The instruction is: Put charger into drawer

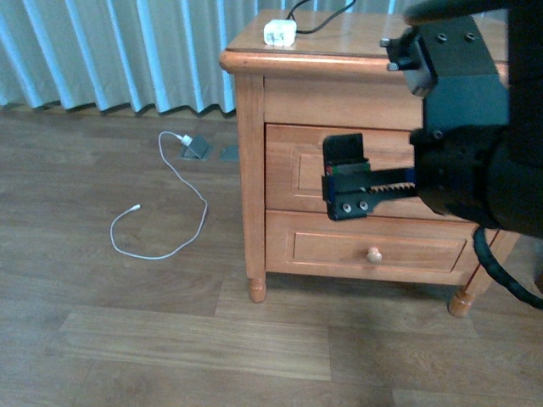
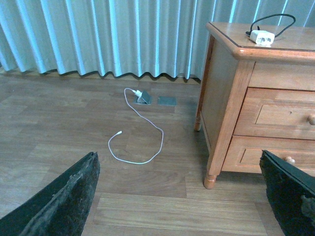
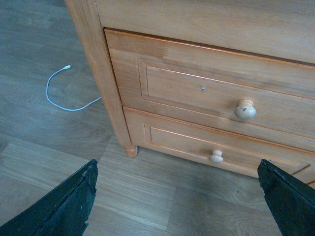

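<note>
The charger (image 1: 279,33), a small white block with a black looped cable, lies on top of the wooden nightstand (image 1: 251,170), near its front left corner; it also shows in the left wrist view (image 2: 262,37). The drawer (image 3: 197,93) is the upper one and is shut, with a round knob (image 3: 245,109). My right gripper (image 3: 179,196) hangs open in front of the drawer fronts, holding nothing. One of its fingers (image 1: 344,178) covers part of the drawer (image 1: 293,170). My left gripper (image 2: 179,196) is open over the floor, left of the nightstand.
A shallower lower drawer (image 3: 187,142) with a small knob (image 3: 216,156) sits under the upper one. A long white cable (image 1: 161,246) trails over the wooden floor from a floor socket (image 1: 197,147). Pale curtains (image 1: 110,51) hang behind.
</note>
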Available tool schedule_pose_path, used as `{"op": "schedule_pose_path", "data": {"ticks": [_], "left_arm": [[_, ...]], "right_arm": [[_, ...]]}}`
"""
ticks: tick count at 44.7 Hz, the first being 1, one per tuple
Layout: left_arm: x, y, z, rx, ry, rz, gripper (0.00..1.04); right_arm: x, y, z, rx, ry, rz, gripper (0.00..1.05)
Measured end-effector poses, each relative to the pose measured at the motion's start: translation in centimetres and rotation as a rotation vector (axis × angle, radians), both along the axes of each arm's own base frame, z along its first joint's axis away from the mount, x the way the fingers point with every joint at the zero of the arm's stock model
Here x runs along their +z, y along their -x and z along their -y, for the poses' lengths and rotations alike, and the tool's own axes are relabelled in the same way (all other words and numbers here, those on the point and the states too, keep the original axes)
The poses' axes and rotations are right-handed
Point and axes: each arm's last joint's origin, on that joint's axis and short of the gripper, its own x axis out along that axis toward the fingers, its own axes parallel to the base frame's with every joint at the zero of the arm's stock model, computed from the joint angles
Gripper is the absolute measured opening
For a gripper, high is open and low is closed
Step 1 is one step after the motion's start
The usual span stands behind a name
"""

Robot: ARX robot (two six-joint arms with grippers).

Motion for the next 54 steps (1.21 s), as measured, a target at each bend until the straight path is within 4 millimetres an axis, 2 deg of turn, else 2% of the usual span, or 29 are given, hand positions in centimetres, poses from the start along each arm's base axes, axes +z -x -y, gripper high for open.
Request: {"op": "schedule_pose_path", "data": {"ticks": [8, 17, 35, 54], "left_arm": [[0.0, 0.0, 0.0, 0.0, 0.0, 0.0, 0.99], [0.0, 0.0, 0.0, 0.0, 0.0, 0.0, 0.99], [0.0, 0.0, 0.0, 0.0, 0.0, 0.0, 0.99], [0.0, 0.0, 0.0, 0.0, 0.0, 0.0, 0.99]], "right_arm": [[-1.8, -4.6, -1.3, -0.045, 0.02, 0.018, 0.96], [-3.4, -8.3, -0.9, -0.105, 0.05, 0.024, 0.96], [-6.3, -12.1, 0.6, -0.172, 0.099, 0.027, 0.96], [-8.2, -13.8, 1.8, -0.212, 0.11, 0.013, 0.96]]}}
